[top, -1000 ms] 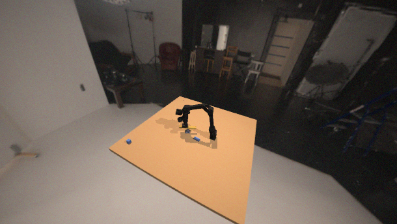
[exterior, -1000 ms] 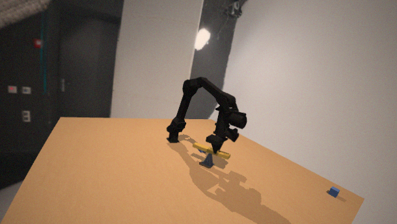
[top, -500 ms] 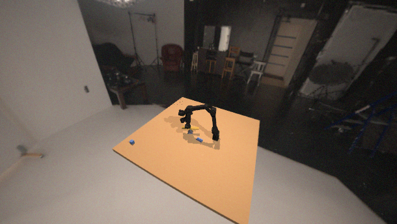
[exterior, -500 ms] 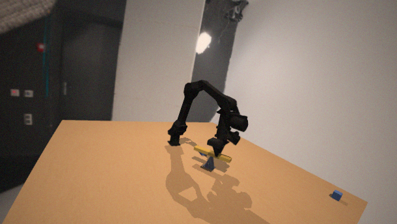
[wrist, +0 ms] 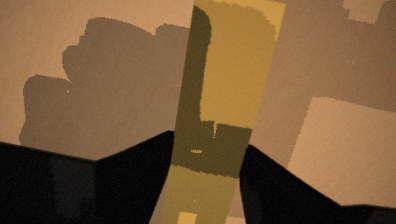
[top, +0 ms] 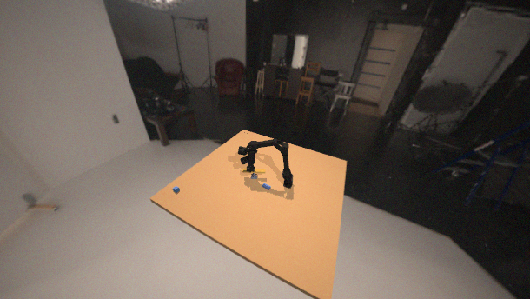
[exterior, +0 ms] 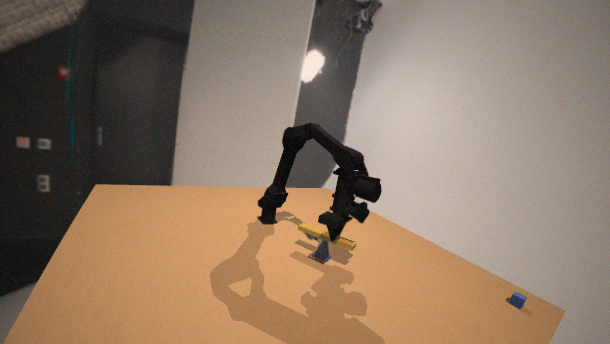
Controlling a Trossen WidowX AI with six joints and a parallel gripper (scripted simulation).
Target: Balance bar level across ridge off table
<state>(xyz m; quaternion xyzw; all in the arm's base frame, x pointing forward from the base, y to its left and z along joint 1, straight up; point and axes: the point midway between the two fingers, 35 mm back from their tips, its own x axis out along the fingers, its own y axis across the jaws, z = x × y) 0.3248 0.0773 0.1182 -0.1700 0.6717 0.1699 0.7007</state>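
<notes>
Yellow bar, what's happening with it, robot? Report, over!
Gripper shut on yellow bar. Bar above blue ridge, clear of table, not released. Nothing in the way.

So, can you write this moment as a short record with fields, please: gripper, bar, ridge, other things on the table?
gripper: gripper shut on the bar, near its middle
bar: yellow bar, above the ridge, both ends off the table; contact with the ridge cannot be told
ridge: blue ridge, standing on the table under the bar
other things: blue cube near a table corner; blue block near the arm base
</notes>
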